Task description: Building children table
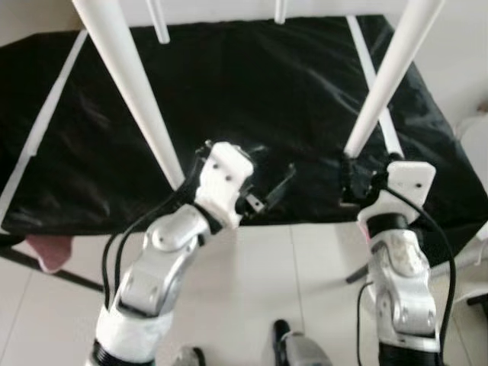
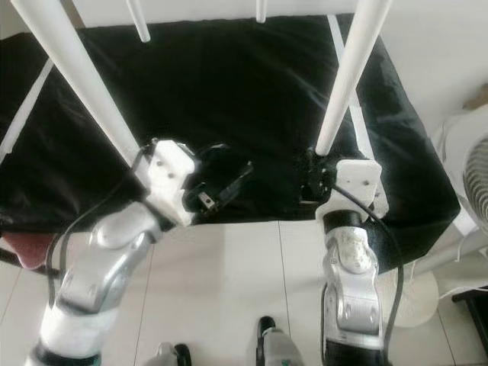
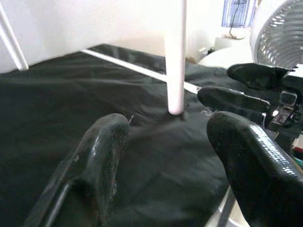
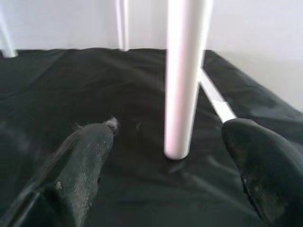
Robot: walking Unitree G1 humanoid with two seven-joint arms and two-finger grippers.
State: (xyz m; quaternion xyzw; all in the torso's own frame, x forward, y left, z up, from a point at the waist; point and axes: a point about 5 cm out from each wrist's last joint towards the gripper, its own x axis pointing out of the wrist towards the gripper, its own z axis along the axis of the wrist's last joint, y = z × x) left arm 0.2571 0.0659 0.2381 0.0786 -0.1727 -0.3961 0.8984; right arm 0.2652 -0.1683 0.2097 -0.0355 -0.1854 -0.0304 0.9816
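Children's table (image 1: 252, 99) on its feet on a black-covered surface, four white legs (image 1: 385, 80) standing upright

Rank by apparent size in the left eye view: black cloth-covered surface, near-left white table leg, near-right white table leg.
1. Black cloth-covered surface, largest.
2-3. Near-left white table leg and near-right white table leg: look alike, no ranking.

My head cameras look steeply down from above onto the black cloth (image 1: 267, 99), my arms low in frame. Each wrist camera sits low and close, facing along its fingers; both share the near-right white leg (image 4: 183, 80).
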